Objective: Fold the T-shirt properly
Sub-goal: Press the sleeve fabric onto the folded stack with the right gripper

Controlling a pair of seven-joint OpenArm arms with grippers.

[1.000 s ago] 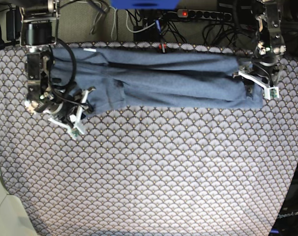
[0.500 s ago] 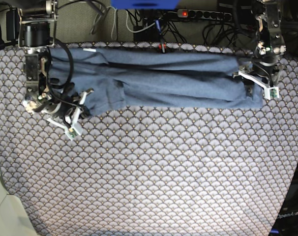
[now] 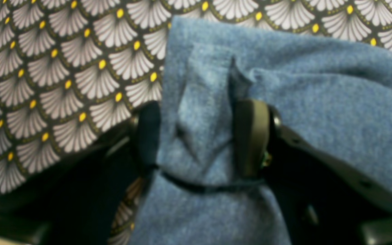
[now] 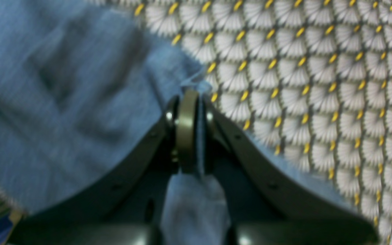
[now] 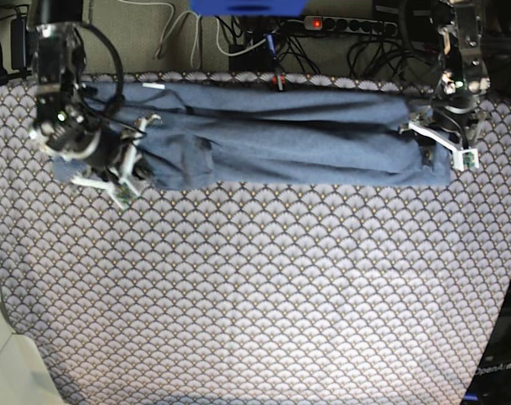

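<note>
The slate-blue T-shirt (image 5: 281,135) lies as a long folded band across the far side of the table. My right gripper (image 5: 134,167), at the band's left end in the base view, is shut on a thin edge of the T-shirt (image 4: 63,102). The cloth runs between its closed pads (image 4: 186,129). My left gripper (image 5: 439,143) is part open around the band's right end. A fold of the T-shirt (image 3: 335,102) lies between its fingers (image 3: 250,136), which do not grip it yet. No lettering shows on the T-shirt.
The scallop-patterned tablecloth (image 5: 255,295) covers the whole table in front of the shirt. A power strip (image 5: 348,25) and cables lie behind the far edge. A pale object (image 5: 2,354) sits at the front left corner.
My right gripper has closed on the shirt's left edge and moved toward the far side, carrying that corner with it. The left arm has not moved.
</note>
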